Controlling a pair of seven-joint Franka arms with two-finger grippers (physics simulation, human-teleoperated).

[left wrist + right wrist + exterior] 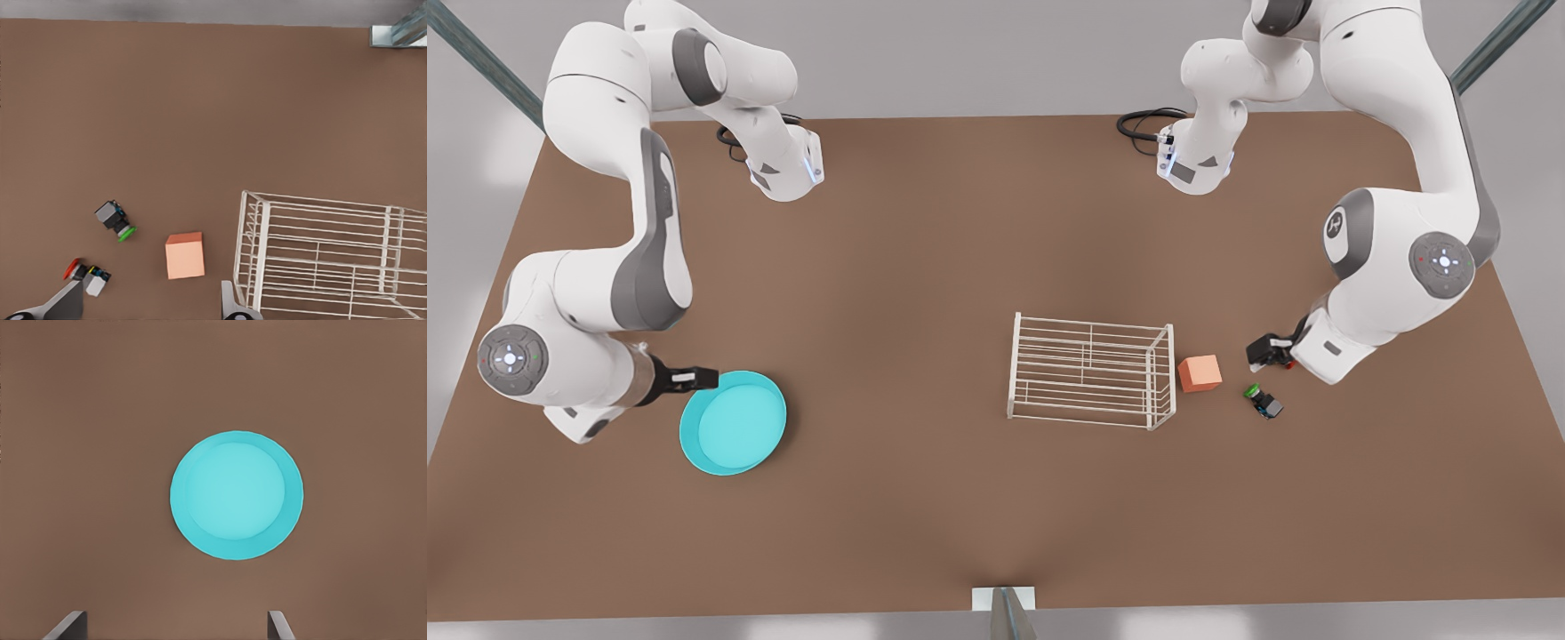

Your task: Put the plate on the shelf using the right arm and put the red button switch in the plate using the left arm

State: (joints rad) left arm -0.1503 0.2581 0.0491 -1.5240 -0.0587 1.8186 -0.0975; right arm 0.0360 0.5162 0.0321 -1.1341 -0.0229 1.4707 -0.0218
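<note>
The cyan plate (734, 422) (235, 495) lies flat on the table at the front view's left. My right gripper (694, 378) (173, 630) hovers open at the plate's rim, nothing between its fingers. The white wire shelf (1014, 364) (263, 247) stands right of the table's middle. The red button switch (1288, 364) (83, 273) lies on its side at the front view's right, well below my left gripper (1267, 351) (147, 313). That gripper is open and high over the table.
An orange cube (1200, 373) (185, 255) sits between the shelf and the left gripper. A green-capped switch (1263, 400) (115, 220) lies on its side just in front of the red one. Bare brown table stretches between plate and shelf.
</note>
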